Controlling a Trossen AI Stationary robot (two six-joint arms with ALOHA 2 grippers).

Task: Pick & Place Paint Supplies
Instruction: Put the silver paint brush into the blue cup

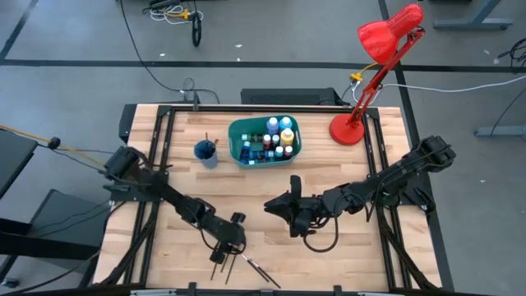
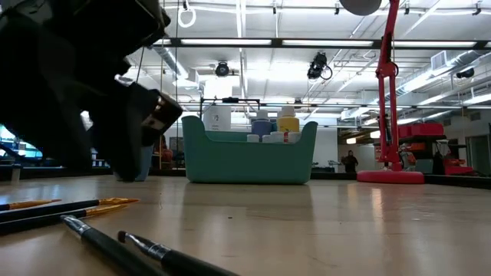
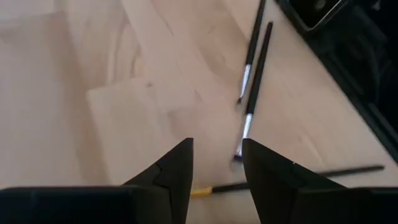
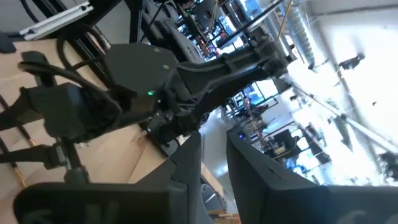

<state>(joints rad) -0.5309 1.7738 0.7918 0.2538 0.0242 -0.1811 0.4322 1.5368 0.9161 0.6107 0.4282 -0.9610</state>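
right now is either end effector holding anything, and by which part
Nothing is held. The left end effector stands open above thin dark-handled brushes; the right end effector is empty.

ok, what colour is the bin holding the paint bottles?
Teal; the bin shows best in the low view.

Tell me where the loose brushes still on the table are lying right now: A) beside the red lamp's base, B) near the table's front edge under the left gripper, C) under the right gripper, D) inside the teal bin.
B: the high view shows the brushes on the wood by the left gripper, near the front edge.
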